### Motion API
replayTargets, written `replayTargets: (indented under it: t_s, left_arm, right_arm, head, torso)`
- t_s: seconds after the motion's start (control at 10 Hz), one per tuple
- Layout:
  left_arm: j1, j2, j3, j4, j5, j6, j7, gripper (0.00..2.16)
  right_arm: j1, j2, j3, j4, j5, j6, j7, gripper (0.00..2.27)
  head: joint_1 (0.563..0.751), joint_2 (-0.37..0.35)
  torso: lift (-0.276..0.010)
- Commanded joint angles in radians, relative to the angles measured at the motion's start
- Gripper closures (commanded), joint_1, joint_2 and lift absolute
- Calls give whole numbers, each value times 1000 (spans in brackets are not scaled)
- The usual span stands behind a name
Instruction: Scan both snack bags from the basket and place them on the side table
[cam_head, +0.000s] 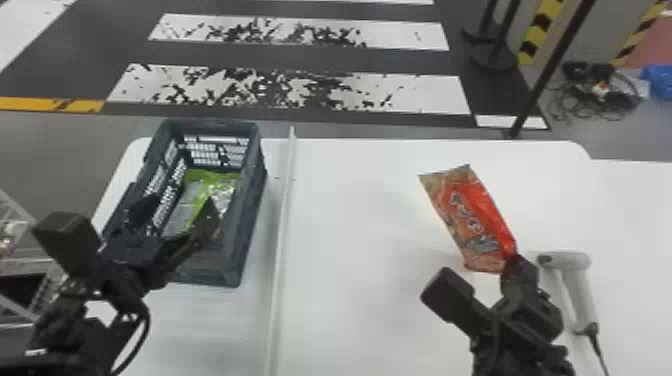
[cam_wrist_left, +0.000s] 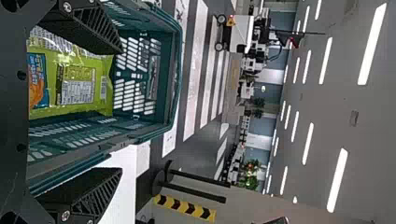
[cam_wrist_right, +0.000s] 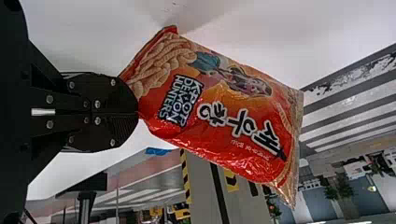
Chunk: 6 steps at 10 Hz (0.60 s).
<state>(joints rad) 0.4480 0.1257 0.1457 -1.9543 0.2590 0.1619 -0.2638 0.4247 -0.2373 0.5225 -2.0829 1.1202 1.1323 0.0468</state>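
In the head view my left gripper (cam_head: 172, 210) is open over the near left part of the basket (cam_head: 252, 210). A green snack bag (cam_head: 200, 195) lies inside the basket. The left wrist view has the left gripper (cam_wrist_left: 119, 112) with its fingers wide apart, the green bag (cam_wrist_left: 77, 88) in the basket (cam_wrist_left: 173, 84) beyond them. My right gripper (cam_head: 507, 270) holds the red snack bag (cam_head: 472, 220) above the white table by its near end. In the right wrist view the right gripper (cam_wrist_right: 135, 112) is shut on a corner of the red bag (cam_wrist_right: 219, 112).
A handheld scanner (cam_head: 575, 280) lies on the white table (cam_head: 350, 225) right of my right gripper, its cable running to the near edge. A long pale strip (cam_head: 282, 225) runs between basket and red bag. A wire rack (cam_head: 25, 280) stands at the far left.
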Motion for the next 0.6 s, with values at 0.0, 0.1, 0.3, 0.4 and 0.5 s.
replayTargets:
  t_s: [0.0, 0.1, 0.3, 0.4, 0.5]
  left_arm:
    - [-3, 0, 0, 5, 0, 0, 0, 103]
    - [-5, -1, -2, 8, 0, 0, 0, 103]
    - [-6, -1, -2, 12, 2, 0, 0, 103]
    - [-6, 0, -2, 14, 2, 0, -2, 103]
    - [-6, 0, -2, 15, 3, 0, -2, 103]
  right_arm:
    - [3, -28, 88, 29, 99, 36, 19, 2260]
    - [3, -40, 132, 35, 130, 42, 61, 2256]
    - [0, -53, 185, 37, 112, 39, 171, 1997]
    - [0, -53, 182, 17, 55, 39, 199, 1058]
    - [0, -53, 165, -17, -5, 45, 232, -2]
  head:
    - [695, -12]
    - [695, 2]
    - [695, 50]
    - [695, 65]
    - [695, 86]
  torso:
    - [-75]
    - [-75]
    - [-75]
    - [-75]
    - [-75]
